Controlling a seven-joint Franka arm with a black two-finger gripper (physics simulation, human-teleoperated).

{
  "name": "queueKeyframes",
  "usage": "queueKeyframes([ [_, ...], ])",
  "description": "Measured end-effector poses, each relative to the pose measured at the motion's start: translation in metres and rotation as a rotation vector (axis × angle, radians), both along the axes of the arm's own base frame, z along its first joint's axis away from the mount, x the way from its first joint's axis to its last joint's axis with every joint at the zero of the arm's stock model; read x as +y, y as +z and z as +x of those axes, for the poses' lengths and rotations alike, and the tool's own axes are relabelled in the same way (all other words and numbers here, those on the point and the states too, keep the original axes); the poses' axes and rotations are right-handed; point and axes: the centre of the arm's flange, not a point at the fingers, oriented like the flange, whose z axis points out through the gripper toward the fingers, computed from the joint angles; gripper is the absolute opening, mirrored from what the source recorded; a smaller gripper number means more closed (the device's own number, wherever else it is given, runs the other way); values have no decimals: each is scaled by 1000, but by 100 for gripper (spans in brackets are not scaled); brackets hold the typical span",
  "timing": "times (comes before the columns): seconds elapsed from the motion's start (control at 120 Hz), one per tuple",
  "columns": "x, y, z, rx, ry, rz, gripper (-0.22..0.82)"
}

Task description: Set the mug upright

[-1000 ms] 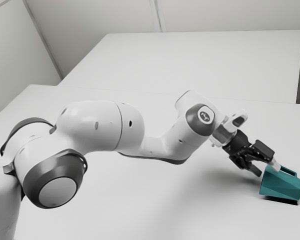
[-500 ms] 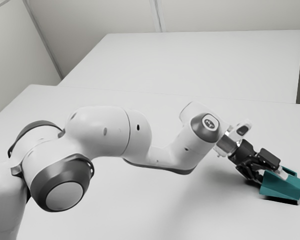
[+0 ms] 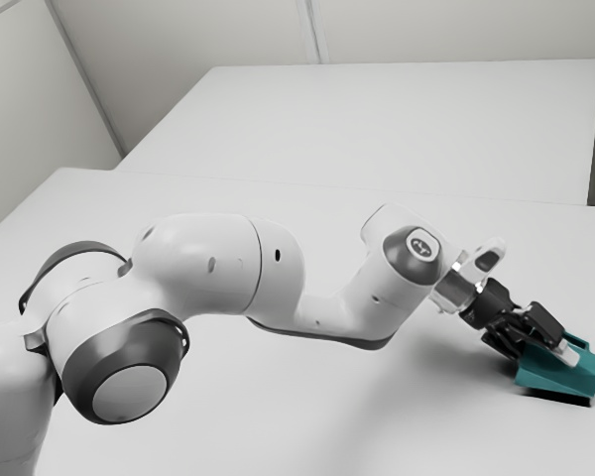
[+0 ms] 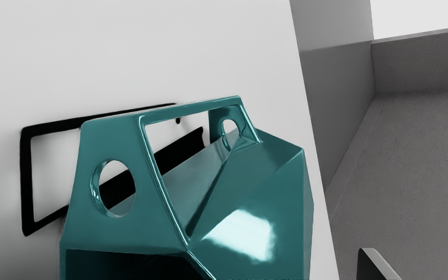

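- Mug on its side on the worktop, toward the exterior view's right; not upright.
- Long axis lies roughly flat, running across the exterior view. Mouth faces the hand; base points away from the arm.
- Handle juts sideways from the body, clear of the worktop.
- Hand: open, wide. One finger stands outside the body with a gap to it; the other is hidden, possibly in the mouth.
- Step, as judged: grip the wall near the rim. Centre the wall between the fingers before closing, else the mug may skid or roll.
- Then lift slightly, pitch mouth-up slowly, and lower until the base sits flat. Slanted facets may let the pads slip; seat them deep.
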Motion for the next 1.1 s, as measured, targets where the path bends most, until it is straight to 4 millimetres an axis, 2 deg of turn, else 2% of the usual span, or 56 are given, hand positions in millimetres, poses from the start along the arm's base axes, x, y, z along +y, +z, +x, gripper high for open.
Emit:
queueKeyframes([
  [0.417,-2,-1,-1,-5,-7,-7,-5],
  [0.7,-5,5,-3,-13,-13,-7,-13],
  [0.758,-6,16,-3,-27,-16,-14,-16],
  [0.9,-3,59,-3,-72,-17,-38,-17],
  [1.025,14,103,-5,-132,-30,-20,-18],
  [1.1,35,120,-5,-161,-33,19,-18],
])
